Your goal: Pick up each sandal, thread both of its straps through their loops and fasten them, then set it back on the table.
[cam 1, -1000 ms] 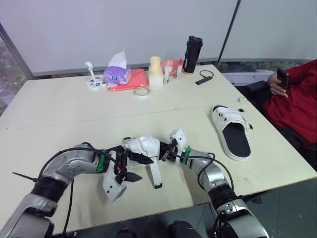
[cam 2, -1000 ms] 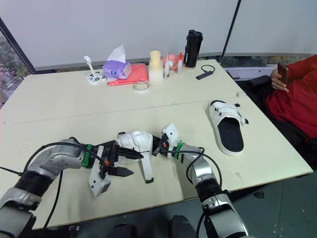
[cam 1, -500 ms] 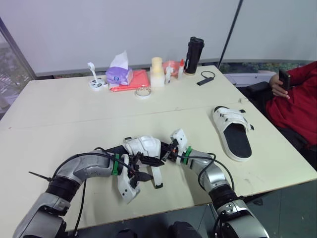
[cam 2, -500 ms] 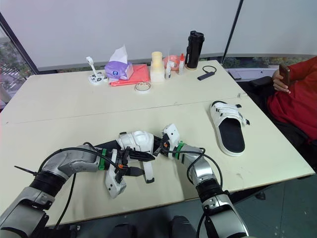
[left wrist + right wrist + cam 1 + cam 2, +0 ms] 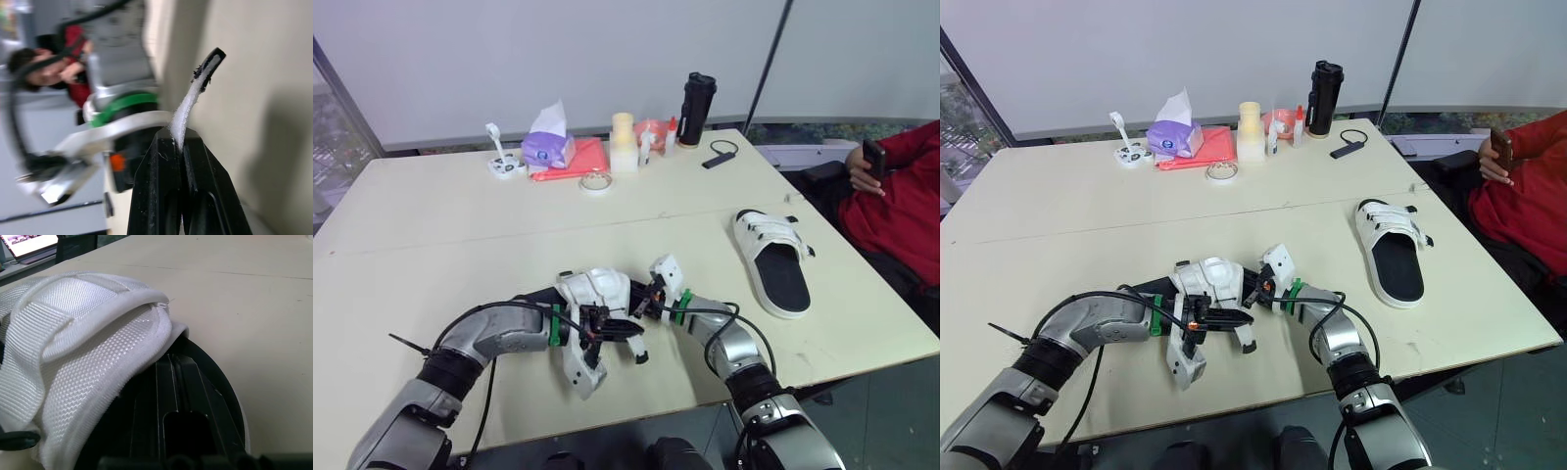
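fingers of your left gripper are pressed together on the white woven strap with the black tip, which sticks out past them over the pale beige table. that strap belongs to the white fabric sandal with the black sole, which sits near the table's front edge, between your two grippers. your right gripper is up against the sandal's right side, close on its woven upper and sole; you cannot tell whether it has a hold. the second white-strapped sandal lies flat, sole down, well apart to the right, near a person in a red sleeve.
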Controlling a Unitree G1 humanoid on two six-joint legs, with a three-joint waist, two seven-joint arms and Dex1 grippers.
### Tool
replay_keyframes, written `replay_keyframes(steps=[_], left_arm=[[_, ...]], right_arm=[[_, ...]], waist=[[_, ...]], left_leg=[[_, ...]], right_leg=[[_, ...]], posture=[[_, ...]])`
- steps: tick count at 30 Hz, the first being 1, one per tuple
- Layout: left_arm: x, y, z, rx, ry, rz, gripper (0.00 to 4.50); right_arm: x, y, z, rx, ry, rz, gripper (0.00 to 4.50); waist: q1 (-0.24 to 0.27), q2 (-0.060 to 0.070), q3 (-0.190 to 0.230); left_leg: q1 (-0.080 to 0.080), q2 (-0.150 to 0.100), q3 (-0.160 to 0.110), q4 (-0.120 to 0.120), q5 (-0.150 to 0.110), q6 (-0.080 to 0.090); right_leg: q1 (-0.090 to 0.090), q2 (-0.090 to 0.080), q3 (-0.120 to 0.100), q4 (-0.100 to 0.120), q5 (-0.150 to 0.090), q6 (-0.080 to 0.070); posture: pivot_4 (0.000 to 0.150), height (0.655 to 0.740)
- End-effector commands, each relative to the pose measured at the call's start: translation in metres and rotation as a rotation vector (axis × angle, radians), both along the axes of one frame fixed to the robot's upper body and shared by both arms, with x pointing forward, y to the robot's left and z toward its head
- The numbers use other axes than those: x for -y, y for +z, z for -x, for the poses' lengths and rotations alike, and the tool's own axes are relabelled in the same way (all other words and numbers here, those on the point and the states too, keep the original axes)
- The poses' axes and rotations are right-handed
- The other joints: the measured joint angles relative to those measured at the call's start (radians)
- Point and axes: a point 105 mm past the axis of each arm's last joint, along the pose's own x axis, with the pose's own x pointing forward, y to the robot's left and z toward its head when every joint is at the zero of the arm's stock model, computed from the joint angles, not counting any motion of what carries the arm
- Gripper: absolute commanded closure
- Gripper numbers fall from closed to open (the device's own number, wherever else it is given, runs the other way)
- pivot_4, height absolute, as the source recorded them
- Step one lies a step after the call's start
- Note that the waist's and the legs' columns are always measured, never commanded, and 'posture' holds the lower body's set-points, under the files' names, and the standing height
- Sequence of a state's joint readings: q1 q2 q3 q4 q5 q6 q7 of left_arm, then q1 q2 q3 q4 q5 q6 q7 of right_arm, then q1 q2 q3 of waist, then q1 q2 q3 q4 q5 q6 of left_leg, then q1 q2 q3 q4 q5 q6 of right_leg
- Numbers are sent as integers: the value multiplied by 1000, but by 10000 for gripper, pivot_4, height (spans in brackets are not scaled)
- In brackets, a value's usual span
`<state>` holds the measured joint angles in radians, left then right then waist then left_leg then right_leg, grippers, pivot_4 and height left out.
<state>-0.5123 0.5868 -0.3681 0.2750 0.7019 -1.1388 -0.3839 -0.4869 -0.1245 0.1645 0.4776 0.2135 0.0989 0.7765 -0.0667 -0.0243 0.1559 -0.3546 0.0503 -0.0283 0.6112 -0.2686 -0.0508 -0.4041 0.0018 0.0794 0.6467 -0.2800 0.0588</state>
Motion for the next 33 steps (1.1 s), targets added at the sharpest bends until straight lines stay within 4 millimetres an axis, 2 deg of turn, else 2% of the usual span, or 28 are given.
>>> replay_keyframes(steps=[1, 5, 9, 14, 16, 19, 26, 28, 31, 33], left_arm=[[-3, 40, 6, -10, 1, 215, 44486], [-8, 52, 8, -96, 43, 275, 44486], [-9, 52, 13, -139, 50, 267, 44486], [-11, 56, 8, -242, 119, 300, 44486], [-13, 63, -2, -347, 206, 365, 44486], [-24, 63, -22, -740, 404, 509, 44486], [-25, 79, -37, -1274, 512, 659, 44486], [-29, 76, -43, -1425, 563, 693, 44486], [-38, 65, -55, -1511, 681, 700, 44486], [-42, 59, -63, -1647, 743, 746, 44486]], right_arm=[[21, -68, 15, -243, -74, 136, 45000], [21, -68, 16, -244, -70, 137, 45000], [20, -70, 16, -247, -67, 140, 45000], [18, -69, 16, -246, -60, 138, 45000], [19, -69, 16, -245, -60, 140, 45000], [22, -70, 17, -248, -60, 146, 45000], [23, -73, 19, -254, -59, 151, 45000], [23, -73, 18, -254, -57, 151, 45000], [22, -72, 18, -253, -58, 148, 45000], [22, -72, 18, -253, -60, 146, 45000]], waist=[[0, 0, 0], [-1, 1, 0], [-1, 1, 1], [-2, 1, 1], [-3, 1, 1], [-3, 1, 1], [-4, 0, 2], [-4, -1, 2], [-4, -1, 2], [-3, -1, 2]], left_leg=[[0, 0, 0, 0, 0, 0], [0, 0, 0, 0, 0, 0], [0, 0, -1, 0, 0, 0], [0, 0, -1, 0, 0, 0], [0, 0, -1, 0, 0, 0], [0, 0, -1, 0, 0, 0], [0, 0, -3, 2, 0, 0], [0, 0, -3, 2, 0, 0], [0, -1, -4, 2, 0, 0], [0, -1, -4, 2, 0, 0]], right_leg=[[0, 0, 0, 0, 0, 0], [-1, 0, -1, 1, 0, 0], [-1, 1, -1, 1, 0, 0], [-1, 2, -1, 1, 0, 0], [-1, 2, -1, 1, -1, 0], [-1, 2, -2, 1, -1, 1], [-1, 4, -3, 1, -3, 4], [-1, 4, -3, 1, -3, 4], [-1, 4, -4, 1, -3, 4], [-1, 4, -4, 1, -3, 4]], posture=[[1500, 7400], [1500, 7400], [1500, 7400], [1500, 7400], [1500, 7400], [1500, 7400], [1500, 7400], [1500, 7400], [1500, 7400], [1500, 7400]])
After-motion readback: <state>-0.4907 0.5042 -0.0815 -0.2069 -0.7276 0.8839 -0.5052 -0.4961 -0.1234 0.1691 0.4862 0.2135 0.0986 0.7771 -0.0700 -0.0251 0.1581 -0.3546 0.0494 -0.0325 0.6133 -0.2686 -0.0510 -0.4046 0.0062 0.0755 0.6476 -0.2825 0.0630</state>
